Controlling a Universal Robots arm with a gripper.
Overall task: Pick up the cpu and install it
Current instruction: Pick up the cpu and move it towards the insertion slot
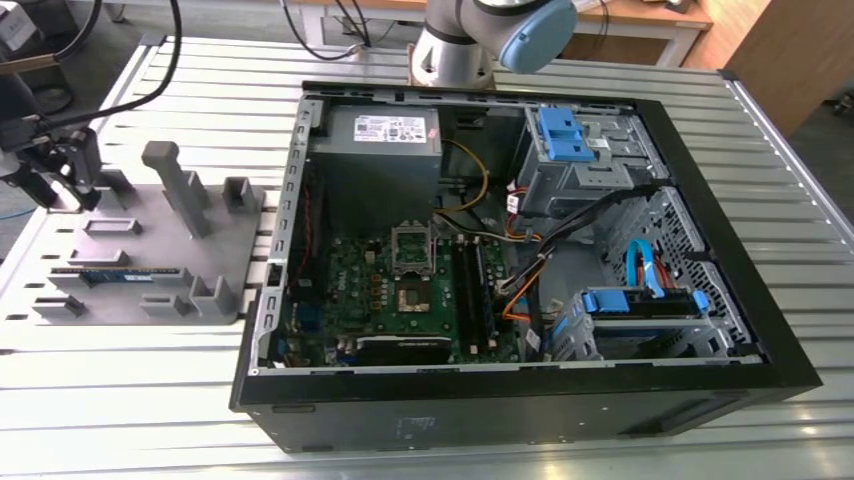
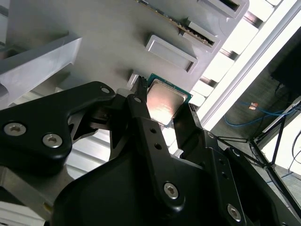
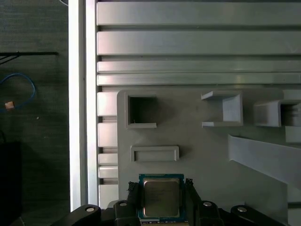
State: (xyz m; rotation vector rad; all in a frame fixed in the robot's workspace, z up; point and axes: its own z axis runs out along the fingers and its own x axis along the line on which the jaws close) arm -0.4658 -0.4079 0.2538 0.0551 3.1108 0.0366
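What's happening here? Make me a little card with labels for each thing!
cpu: shiny side up, over the grey tray
end effector: shut on two opposite edges of the cpu
grey tray: on the slatted table, at the exterior view's left of the computer case
computer case: open, motherboard showing
memory stick: lying on the grey tray

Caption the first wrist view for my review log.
Hand framing the cpu over the grey parts tray on the slotted table.

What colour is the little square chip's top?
Shiny silver-grey; the cpu shows best in the first wrist view.
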